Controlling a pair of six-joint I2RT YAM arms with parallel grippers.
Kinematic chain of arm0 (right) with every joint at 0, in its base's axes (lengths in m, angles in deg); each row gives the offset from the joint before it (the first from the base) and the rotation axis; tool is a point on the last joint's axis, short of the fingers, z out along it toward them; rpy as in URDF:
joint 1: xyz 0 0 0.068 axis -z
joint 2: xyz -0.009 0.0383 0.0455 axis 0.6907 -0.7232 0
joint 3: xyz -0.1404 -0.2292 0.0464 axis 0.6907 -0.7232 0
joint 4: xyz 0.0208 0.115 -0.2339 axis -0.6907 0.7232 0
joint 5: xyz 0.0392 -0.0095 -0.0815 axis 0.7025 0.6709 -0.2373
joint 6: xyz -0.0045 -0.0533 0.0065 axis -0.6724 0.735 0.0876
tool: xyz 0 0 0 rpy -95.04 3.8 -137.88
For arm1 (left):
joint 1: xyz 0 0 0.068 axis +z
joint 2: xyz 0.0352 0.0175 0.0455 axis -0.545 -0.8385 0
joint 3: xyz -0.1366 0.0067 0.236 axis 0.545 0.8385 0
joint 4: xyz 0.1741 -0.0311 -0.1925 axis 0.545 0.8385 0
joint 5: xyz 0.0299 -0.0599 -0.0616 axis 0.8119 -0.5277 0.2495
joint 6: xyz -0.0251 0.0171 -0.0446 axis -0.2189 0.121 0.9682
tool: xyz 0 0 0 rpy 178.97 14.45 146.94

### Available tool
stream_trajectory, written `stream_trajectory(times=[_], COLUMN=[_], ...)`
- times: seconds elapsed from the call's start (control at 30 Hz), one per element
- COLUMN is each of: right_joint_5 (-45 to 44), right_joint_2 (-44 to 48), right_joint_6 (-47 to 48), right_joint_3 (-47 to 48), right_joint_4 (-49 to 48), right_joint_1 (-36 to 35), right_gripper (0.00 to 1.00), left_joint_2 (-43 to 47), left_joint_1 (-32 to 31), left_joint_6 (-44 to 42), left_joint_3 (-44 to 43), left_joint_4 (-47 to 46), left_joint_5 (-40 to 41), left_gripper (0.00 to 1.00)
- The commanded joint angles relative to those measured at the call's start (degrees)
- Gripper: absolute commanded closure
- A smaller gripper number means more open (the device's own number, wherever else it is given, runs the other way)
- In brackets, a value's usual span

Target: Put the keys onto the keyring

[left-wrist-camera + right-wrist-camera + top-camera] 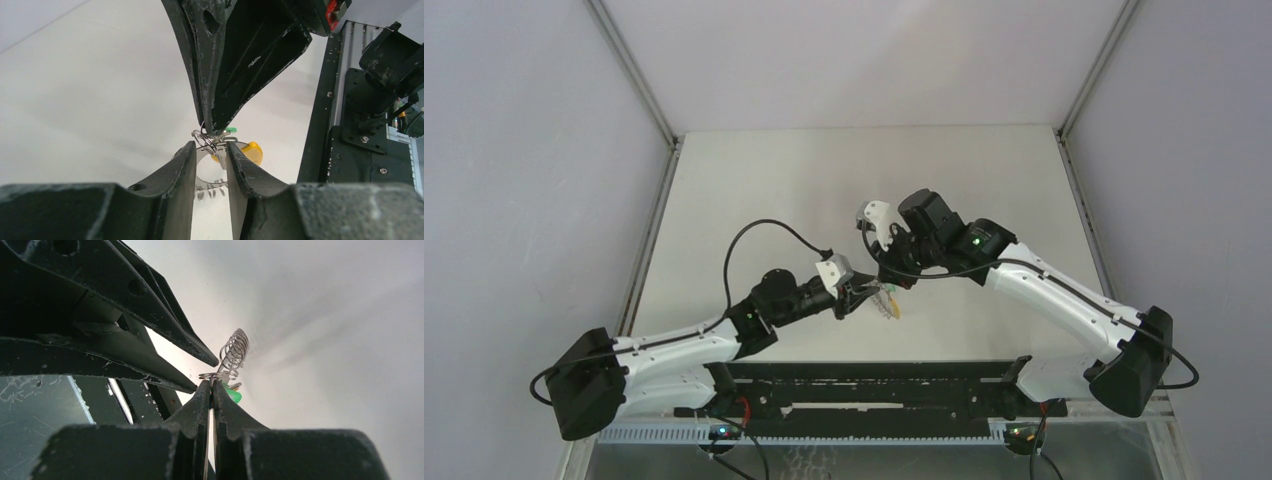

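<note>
Pale grey walls [524, 150] close in a white table [824, 180], and above its near middle the keyring [235, 352] hangs in the air where the two arms meet. In the right wrist view it shows edge-on as a stack of thin grey wire loops rising just past the fingertips, with a smaller flat loop lying right at the tips. The green key [233, 396] sits tucked against the right gripper [212, 385], just beside one finger. The yellow key [252, 152] hangs a little lower and further out, and from above it shows as a small yellow spot under the two tools. The right gripper's jaws are pressed together with no gap, and the wire of the ring sits in their very tip, so they appear clamped on the keyring. Which strand they pinch is too fine to tell. The left gripper [210, 147] comes in from the opposite side, its tips almost meeting those of the right one. Its jaws stand partly apart, one on each side of the wire loops, so the ring lies in the gap between them. Whether its pads touch the wire I cannot tell. From above, both arms reach inward from their bases, and a black rail [874, 385] runs along the table's near edge between them.
</note>
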Motion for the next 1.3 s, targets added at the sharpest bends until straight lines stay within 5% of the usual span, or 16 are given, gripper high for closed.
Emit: stream_trajectory(times=[0.0,0.4,0.63,1.27], right_joint_5=[-0.78,-0.24,-0.66,12.47], right_joint_2=[1.56,1.93,2.98,5.43], right_joint_6=[-1.52,-1.23,-0.81,-1.80], right_joint_3=[2.91,2.98,3.18,-3.83], right_joint_4=[-1.70,-1.22,-0.43,0.43], right_joint_1=[-0.87,-1.62,-1.63,9.66], right_gripper=[1.00,1.00,1.00,1.00], left_joint_2=[-0.47,-2.01,-1.75,6.52], left_joint_1=[-0.39,-0.57,-0.57,-0.59], left_joint_6=[-0.54,-0.63,-2.10,-5.57], left_joint_3=[-3.36,-5.06,-5.33,-0.20], left_joint_4=[-1.09,-0.89,0.93,-6.65], left_joint_5=[0.81,1.58,1.14,1.19], left_gripper=[0.68,0.76,0.99,1.00])
